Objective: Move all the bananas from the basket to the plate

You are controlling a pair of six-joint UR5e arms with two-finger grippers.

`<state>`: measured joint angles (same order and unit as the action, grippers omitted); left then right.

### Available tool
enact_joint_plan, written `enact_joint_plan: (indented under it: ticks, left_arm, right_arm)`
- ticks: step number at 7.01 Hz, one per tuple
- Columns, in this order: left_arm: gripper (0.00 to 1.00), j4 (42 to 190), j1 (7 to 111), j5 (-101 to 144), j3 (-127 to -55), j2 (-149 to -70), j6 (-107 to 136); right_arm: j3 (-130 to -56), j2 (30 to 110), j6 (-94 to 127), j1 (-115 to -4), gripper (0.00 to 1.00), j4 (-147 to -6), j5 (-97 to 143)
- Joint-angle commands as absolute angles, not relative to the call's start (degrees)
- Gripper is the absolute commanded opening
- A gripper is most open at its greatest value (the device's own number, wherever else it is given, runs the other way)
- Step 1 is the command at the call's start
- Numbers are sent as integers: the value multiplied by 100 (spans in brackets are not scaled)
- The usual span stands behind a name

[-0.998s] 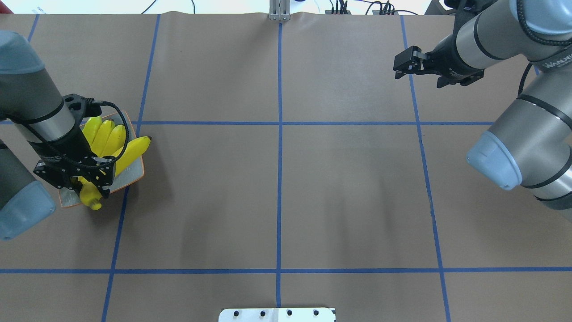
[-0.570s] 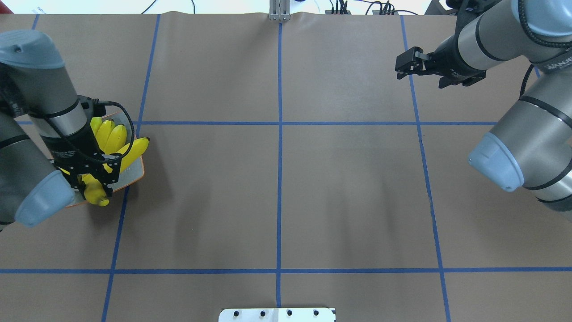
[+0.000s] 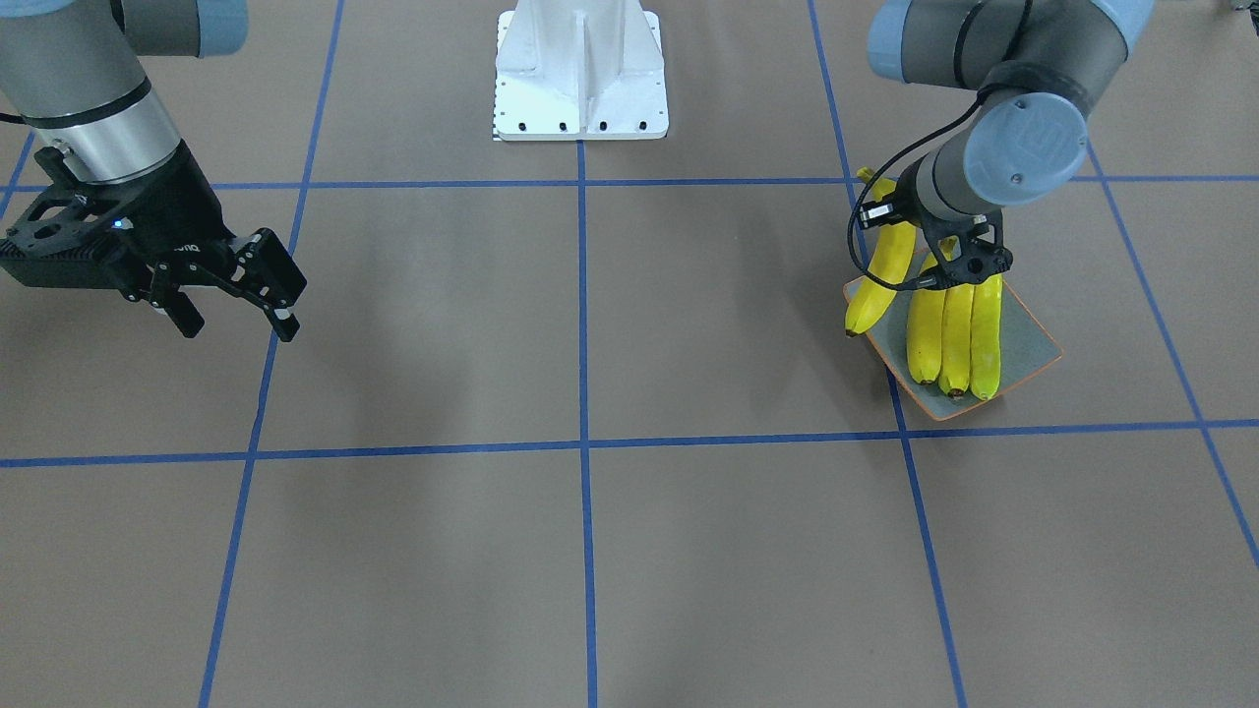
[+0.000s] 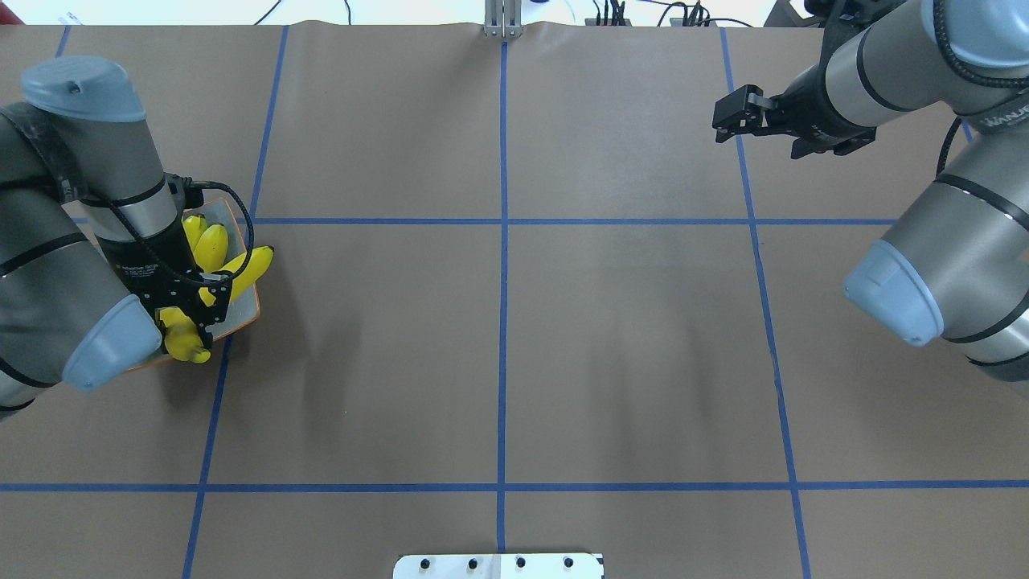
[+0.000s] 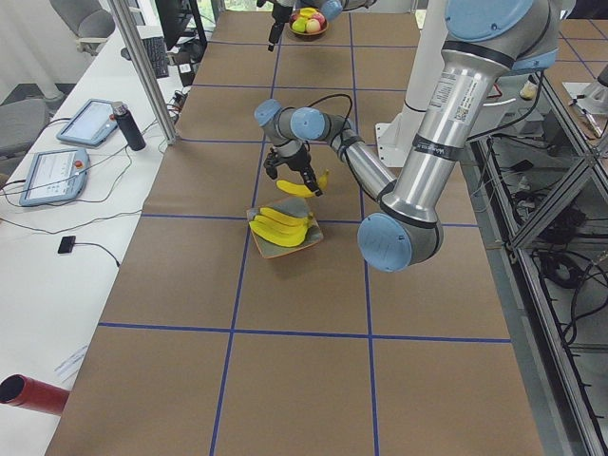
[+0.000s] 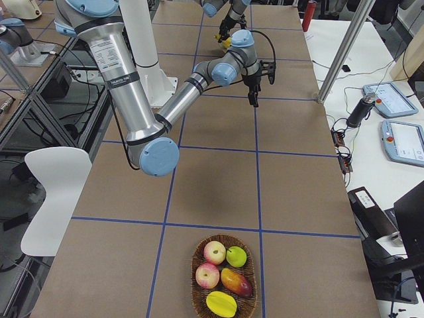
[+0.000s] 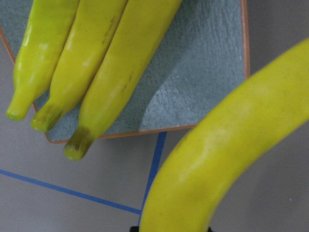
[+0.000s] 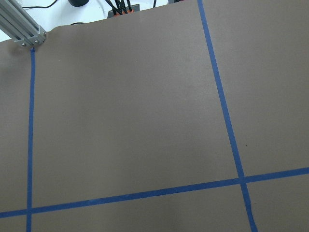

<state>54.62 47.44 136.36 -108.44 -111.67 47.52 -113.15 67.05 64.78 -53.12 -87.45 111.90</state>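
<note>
- The left gripper (image 3: 954, 267) is clamped on the fourth banana (image 3: 882, 258); the side view from the robot's left shows that banana raised off the plate (image 3: 1028, 344), and the overhead view puts it along the plate's edge nearer the table's middle
- In the left wrist view the held banana fills the foreground, crossing over a corner of the plate and the table beyond it
- The other three bananas (image 3: 956, 329) lie side by side on the plate, touching one another, dark tips toward the operators' side; the plate is a square grey-blue dish with an orange-brown rim, set at an angle to the grid on the robot's left end of the table
- The right gripper (image 3: 236, 324) hangs over bare table to the right of the middle, jaws apart and holding nothing
- The wicker basket (image 6: 225, 238) stands well apart from the plate at the table's right end; it holds two reddish apples (image 6: 214, 252), a green apple (image 6: 236, 256), a mango (image 6: 236, 281) and a yellow fruit (image 6: 220, 303)
- The table (image 4: 627, 338) is covered in matt brown paper, ruled into large squares by blue tape lines (image 4: 503, 322); a white mounting base (image 3: 580, 74) sits at the robot's edge
- Beside the table runs a white bench (image 5: 57, 256) with two touch-screen pendants (image 5: 85, 122), a dark bottle (image 5: 129, 128) and cables; an aluminium post (image 5: 142, 66) rises at the table's edge; a white chair (image 6: 56, 199) stands behind the robot
</note>
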Motion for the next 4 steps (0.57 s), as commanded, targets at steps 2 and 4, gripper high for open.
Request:
enact_joint_plan:
  ticks: [2,4]
  left_arm:
    - [0,5484,4650,13632,-10556,-11171,4737]
    - [0,5484,4649,13632,-10503,-11136,4729]
  right_arm:
    - [-11329,6706,6504,-5309,100,-8745,11188]
    - [-11338,6706,6513,-5309,100,-8745,11188]
